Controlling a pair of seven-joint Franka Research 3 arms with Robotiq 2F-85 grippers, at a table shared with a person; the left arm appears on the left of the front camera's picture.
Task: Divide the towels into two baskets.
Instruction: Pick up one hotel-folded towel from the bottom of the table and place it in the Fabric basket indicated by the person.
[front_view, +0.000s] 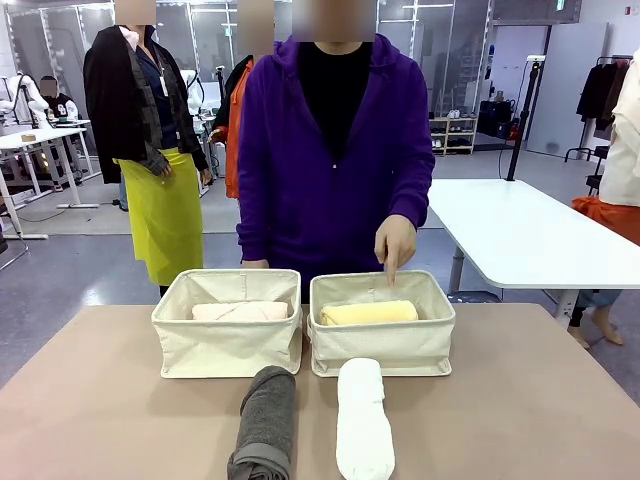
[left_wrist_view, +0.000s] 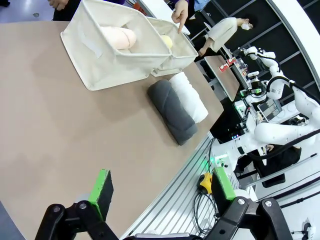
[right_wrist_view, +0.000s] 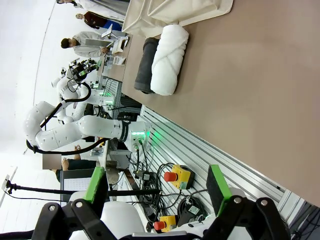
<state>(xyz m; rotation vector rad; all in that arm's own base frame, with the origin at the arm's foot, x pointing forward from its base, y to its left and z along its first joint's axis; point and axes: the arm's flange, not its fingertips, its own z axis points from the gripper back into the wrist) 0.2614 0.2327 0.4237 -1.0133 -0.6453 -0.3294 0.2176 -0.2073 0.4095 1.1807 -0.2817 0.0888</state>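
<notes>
Two cream canvas baskets stand side by side at the table's far edge. The left basket (front_view: 228, 340) (left_wrist_view: 100, 65) holds the pale pink towel (front_view: 240, 311) (left_wrist_view: 119, 37). The right basket (front_view: 385, 345) (left_wrist_view: 177, 52) holds the yellow towel (front_view: 368, 313) (left_wrist_view: 167, 41). The person's hand (front_view: 395, 243) (left_wrist_view: 180, 11) points a finger down into the right basket. In front of the baskets lie the dark grey towel (front_view: 265, 422) (left_wrist_view: 173, 111) (right_wrist_view: 145, 65) and the white towel (front_view: 363, 420) (left_wrist_view: 190, 96) (right_wrist_view: 169, 59), side by side. My left gripper (left_wrist_view: 162, 192) is open above the table's near edge. My right gripper (right_wrist_view: 157, 185) is open beyond that edge.
The brown table (front_view: 520, 410) has free room on both sides of the two lying towels. A white table (front_view: 520, 235) stands at the back right. Clothed mannequins stand behind the person in purple. Cables and emergency-stop boxes (right_wrist_view: 177, 176) lie below the table's near edge.
</notes>
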